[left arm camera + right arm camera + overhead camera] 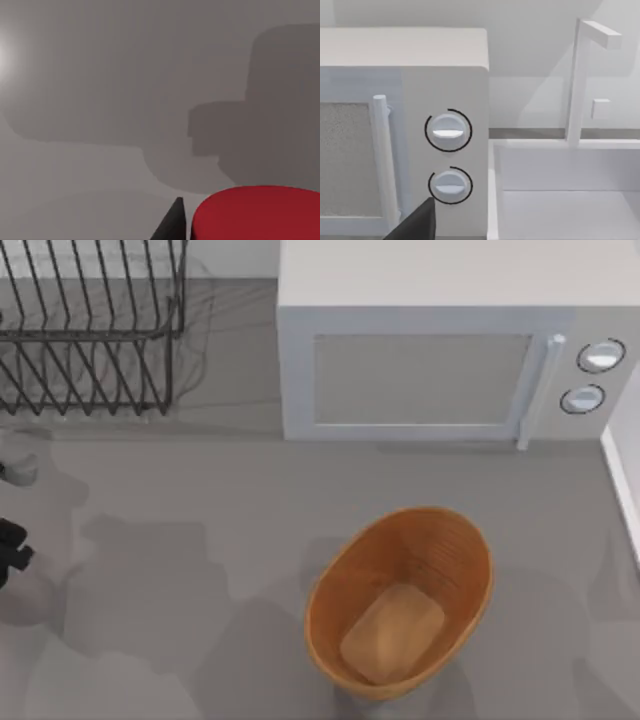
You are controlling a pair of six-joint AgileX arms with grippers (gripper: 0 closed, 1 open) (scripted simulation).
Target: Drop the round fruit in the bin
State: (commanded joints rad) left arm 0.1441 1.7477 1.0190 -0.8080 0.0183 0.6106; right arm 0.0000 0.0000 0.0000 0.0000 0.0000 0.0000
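At nine o'clock on the table, left gripper (8,552) carries the round fruit (256,212) — grip unclear; released early, it misses the bin (345,570).

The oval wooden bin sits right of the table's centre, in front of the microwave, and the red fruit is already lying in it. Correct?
Not quite. The top view shows the bin holding nothing; the left wrist view shows the round fruit beside the left claw's finger.
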